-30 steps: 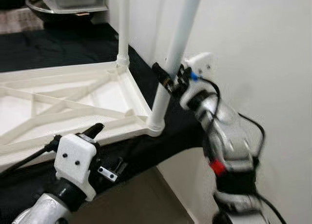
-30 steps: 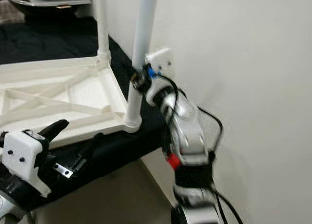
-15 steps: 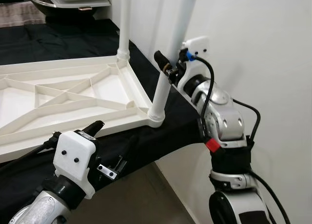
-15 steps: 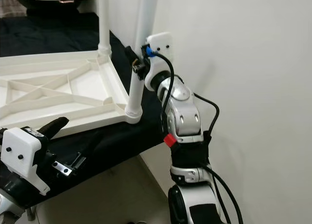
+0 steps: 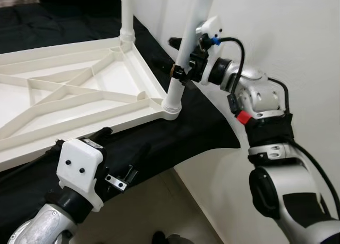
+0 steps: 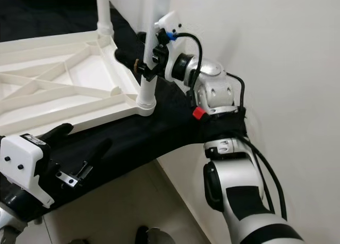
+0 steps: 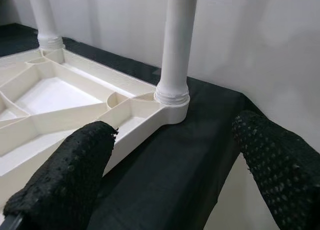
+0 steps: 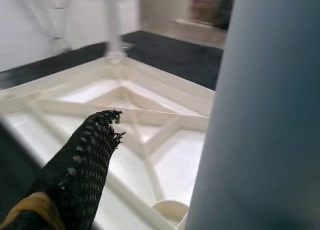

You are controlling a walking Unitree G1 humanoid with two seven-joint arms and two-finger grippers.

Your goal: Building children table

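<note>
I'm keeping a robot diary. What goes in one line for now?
right claw: shut on table leg | left claw: open, idle | tabletop: upside down

Home room — black-draped surface (image 5: 207,128), white wall (image 5: 297,36)

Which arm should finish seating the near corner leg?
Right, probably. The right gripper already straddles the white plastic leg above its socket in the upside-down white tabletop. The left gripper is held open above the table edge.

Both white legs (image 5: 186,47) run off the top edge for us, so no idea how they end. The tabletop (image 5: 64,106) gets cut at the left edge. In the right wrist view the near leg (image 8: 260,120) is a blurry slab hiding one finger of the right hand (image 5: 180,58).
</note>
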